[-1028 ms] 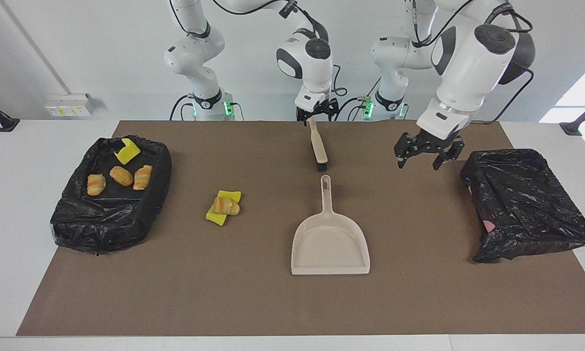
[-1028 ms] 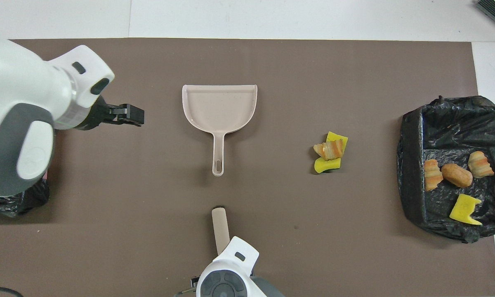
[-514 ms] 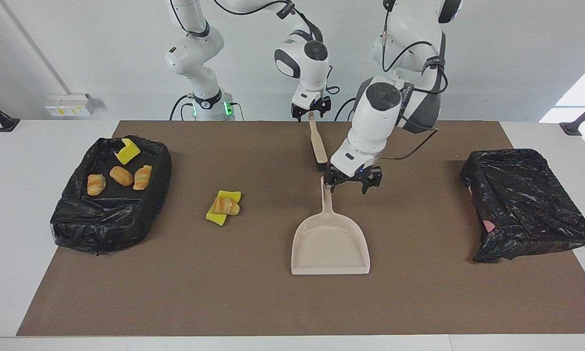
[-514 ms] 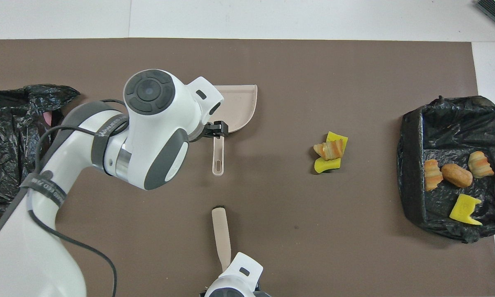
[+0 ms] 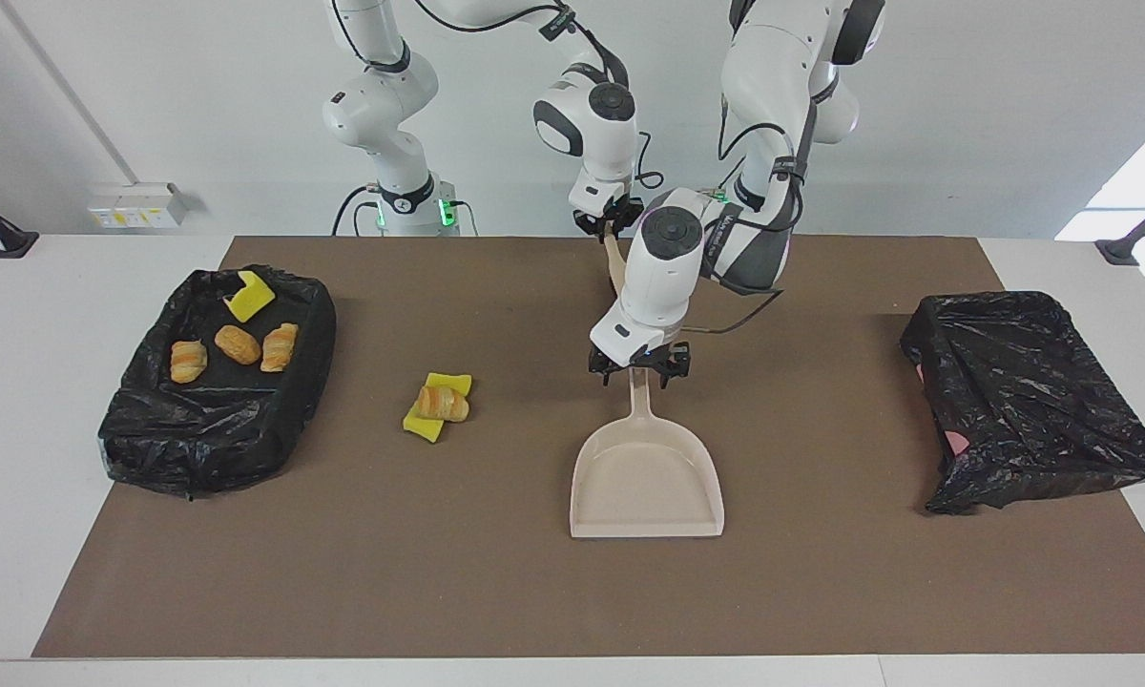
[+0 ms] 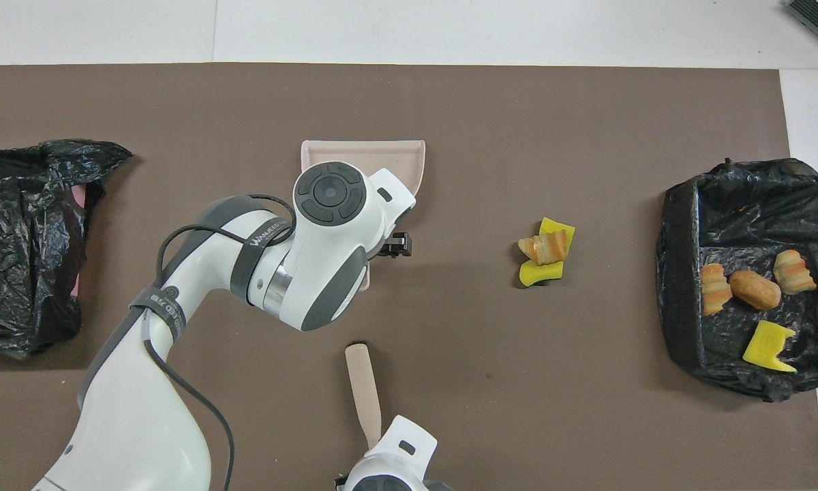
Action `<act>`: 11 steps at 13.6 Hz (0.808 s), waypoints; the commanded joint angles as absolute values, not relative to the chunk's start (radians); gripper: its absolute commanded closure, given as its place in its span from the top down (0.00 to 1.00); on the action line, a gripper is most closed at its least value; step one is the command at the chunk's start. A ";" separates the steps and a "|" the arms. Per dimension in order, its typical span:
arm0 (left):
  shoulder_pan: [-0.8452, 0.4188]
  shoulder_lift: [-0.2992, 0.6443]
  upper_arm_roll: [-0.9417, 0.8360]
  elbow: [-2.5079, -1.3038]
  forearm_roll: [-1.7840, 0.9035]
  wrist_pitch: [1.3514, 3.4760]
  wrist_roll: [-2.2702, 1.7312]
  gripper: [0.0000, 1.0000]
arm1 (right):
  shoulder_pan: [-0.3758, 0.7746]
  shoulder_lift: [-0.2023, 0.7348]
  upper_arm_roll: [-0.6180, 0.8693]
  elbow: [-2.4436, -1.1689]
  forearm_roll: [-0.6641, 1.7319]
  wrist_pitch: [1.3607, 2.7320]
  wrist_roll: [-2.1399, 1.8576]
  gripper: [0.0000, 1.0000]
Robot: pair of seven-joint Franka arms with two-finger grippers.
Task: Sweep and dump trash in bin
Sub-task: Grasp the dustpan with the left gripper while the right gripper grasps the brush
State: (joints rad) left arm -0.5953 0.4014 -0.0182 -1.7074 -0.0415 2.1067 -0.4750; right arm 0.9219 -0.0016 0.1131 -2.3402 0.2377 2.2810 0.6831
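Pickup step: your right gripper (image 5: 610, 227) has closed on the brush (image 6: 364, 385); left gripper (image 5: 638, 374) is coming down over the dustpan (image 5: 646, 472) handle, fingers spread; close it next

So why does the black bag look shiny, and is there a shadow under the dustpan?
Facing view: the crumpled black bag at the left arm's end shows pale glints on its folds, light bouncing off plastic. Overhead view: only a faint soft shadow edges the dustpan; the left arm hides most of it.
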 commanded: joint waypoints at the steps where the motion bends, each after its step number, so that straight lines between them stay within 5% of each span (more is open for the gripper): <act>1: -0.615 0.393 -0.002 -1.710 -0.025 2.068 -0.495 0.69 | 0.872 -0.003 0.110 -2.309 0.264 2.229 0.611 0.00; 2: -0.615 0.391 -0.002 -1.706 -0.025 2.042 -0.495 0.41 | 0.839 -0.029 0.110 -2.310 0.259 2.177 0.560 0.00; 3: -0.615 0.391 -0.002 -1.706 -0.022 2.031 -0.494 0.00 | 0.812 -0.066 0.109 -2.312 0.255 2.130 0.526 0.00; 11: -0.540 0.367 0.011 -1.616 0.040 2.022 -0.411 0.00 | 0.349 -0.356 0.107 -2.322 0.115 1.800 0.163 0.00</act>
State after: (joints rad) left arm -0.5712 0.3918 0.0115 -1.6484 0.0164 2.0612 -0.4499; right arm 0.4623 -0.2972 0.0987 -2.3043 0.1247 1.8321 0.2676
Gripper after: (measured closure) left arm 0.687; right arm 0.740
